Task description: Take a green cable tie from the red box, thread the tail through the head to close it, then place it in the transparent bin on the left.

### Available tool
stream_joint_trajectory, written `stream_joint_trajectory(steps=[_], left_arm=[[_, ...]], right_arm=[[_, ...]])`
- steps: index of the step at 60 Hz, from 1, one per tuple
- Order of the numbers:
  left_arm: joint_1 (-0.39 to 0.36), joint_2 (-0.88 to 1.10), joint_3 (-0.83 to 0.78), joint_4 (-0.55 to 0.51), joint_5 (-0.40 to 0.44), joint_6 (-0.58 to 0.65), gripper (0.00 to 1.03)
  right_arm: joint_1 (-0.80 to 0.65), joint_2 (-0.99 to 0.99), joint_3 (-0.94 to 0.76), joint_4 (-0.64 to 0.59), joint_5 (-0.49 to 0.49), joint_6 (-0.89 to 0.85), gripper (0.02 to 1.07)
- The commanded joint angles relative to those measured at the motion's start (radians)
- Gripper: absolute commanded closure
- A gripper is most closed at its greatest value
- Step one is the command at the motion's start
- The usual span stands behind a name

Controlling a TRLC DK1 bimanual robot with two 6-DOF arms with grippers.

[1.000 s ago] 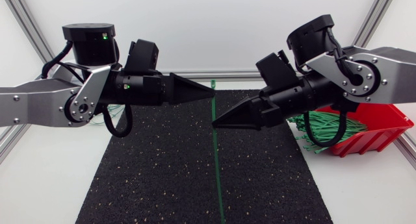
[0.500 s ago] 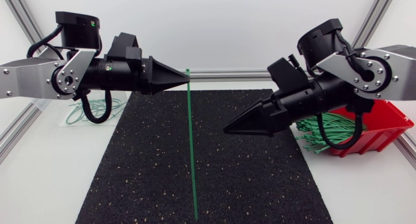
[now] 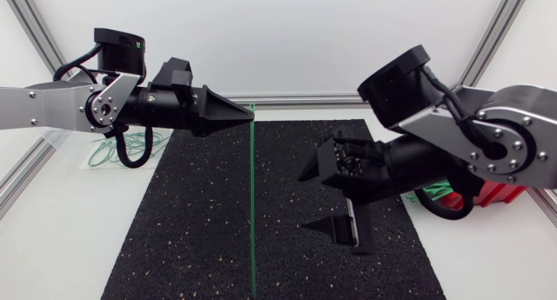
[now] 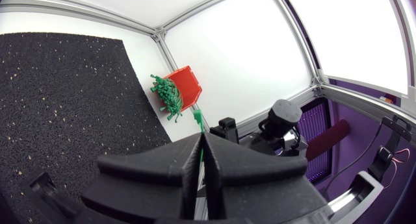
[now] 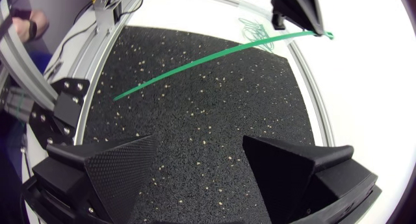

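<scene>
Since left gripper point(image 3: 249, 116) pinches the green cable tie point(image 3: 251, 204) by its head only, tail dangling free over the mat point(image 3: 187, 235), w/ right gripper point(image 5: 199, 146) wide open & empty nearby, a mis-aimed grab prob knocks the tail away.

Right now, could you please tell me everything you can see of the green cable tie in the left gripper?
The green cable tie is a thin, straight strip, plastic by its look, not yet looped. The left gripper is shut on it near the head, which pokes just past the fingertips; the long tail runs out straight above the black mat. The open right gripper is apart from it.
</scene>
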Motion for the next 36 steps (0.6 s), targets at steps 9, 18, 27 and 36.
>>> stream_joint_trajectory(steps=[9, 18, 27, 36], left_arm=[[0.005, 0.052, 0.024, 0.001, 0.022, -0.017, 0.99], [0.022, 0.066, 0.026, 0.004, 0.022, -0.017, 0.99], [0.035, 0.074, 0.027, 0.006, 0.022, -0.017, 0.99], [0.035, 0.074, 0.031, 0.009, 0.022, -0.018, 0.99]], right_arm=[[0.085, 0.033, -0.038, 0.076, 0.182, -0.148, 0.07], [0.125, 0.049, 0.03, 0.042, 0.293, -0.163, 0.12], [0.14, 0.041, 0.066, -0.036, 0.299, -0.134, 0.2], [0.178, 0.029, 0.048, -0.048, 0.287, -0.076, 0.18]])
